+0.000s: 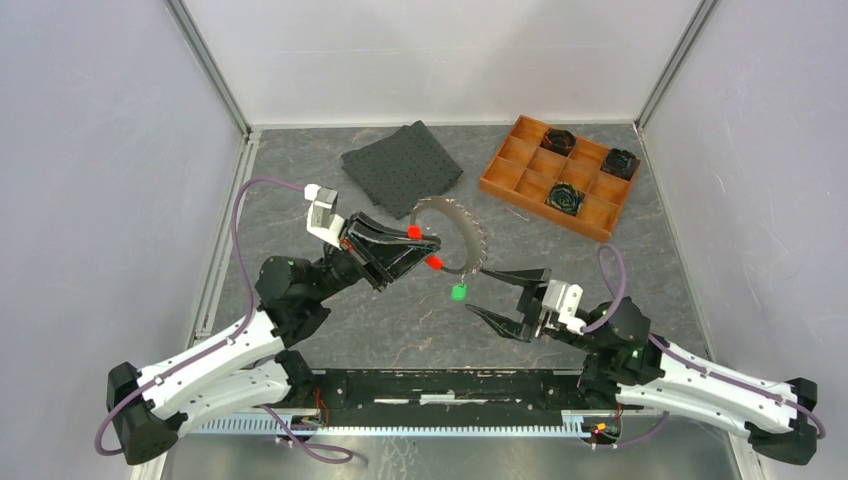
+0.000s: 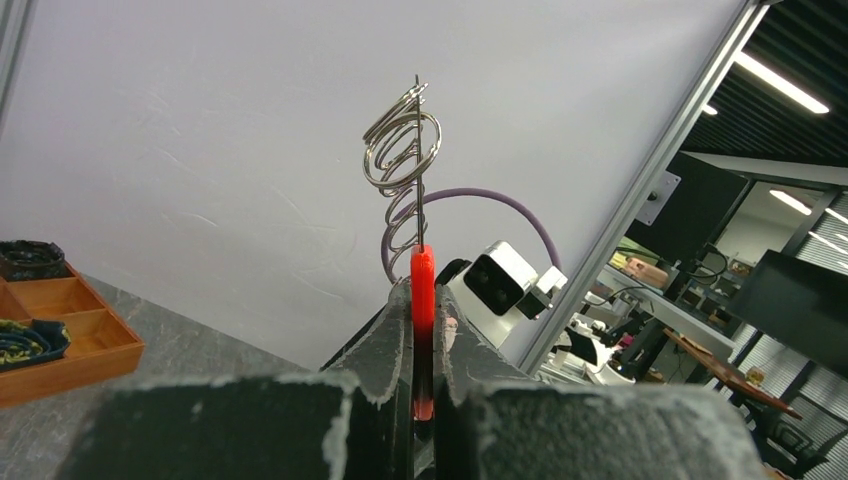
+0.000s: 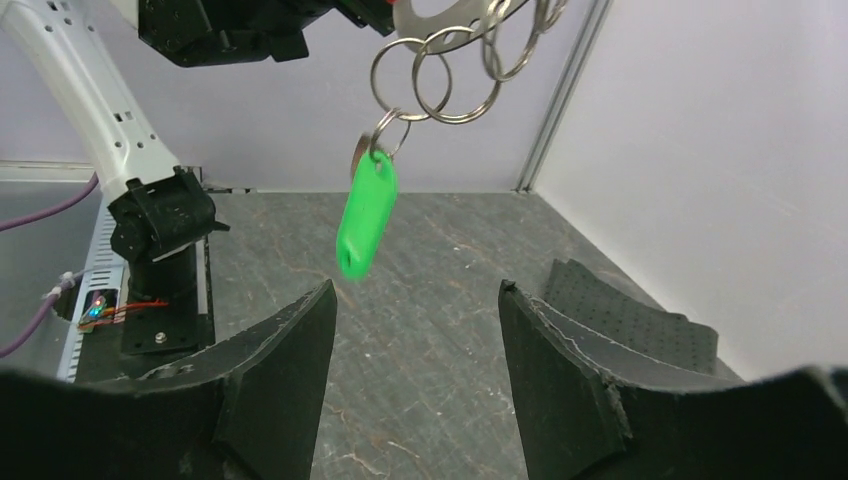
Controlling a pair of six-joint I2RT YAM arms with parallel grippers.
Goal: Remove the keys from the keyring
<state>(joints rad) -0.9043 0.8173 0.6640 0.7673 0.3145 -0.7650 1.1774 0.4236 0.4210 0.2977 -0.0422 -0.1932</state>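
The keyring (image 1: 466, 228), a grey metal loop strung with many small wire rings, is held up off the tabletop (image 1: 400, 320) between the two arms. In the left wrist view its rings (image 2: 401, 150) stand stacked directly above the fingertips. The keyring's red grip (image 2: 422, 300) is clamped edge-on in the left hand (image 2: 422, 312), whose fingers are closed tight on the plastic, and a thin metal stem rises from it into the rings. From above, red shows at two spots by that hand (image 1: 420, 248); whether these are one piece or two cannot be told.

The green key (image 3: 367, 215) hangs freely from a small ring at the loop's lower end (image 1: 458, 292). It dangles just ahead of the right hand (image 3: 415, 295), which is spread wide and holds nothing; neither finger touches the green head.

Farther back lie a dark dotted mat (image 1: 402, 165) and a wooden compartment tray (image 1: 520, 160), with crumpled soft dark pieces (image 1: 565, 198) in three of its cells.
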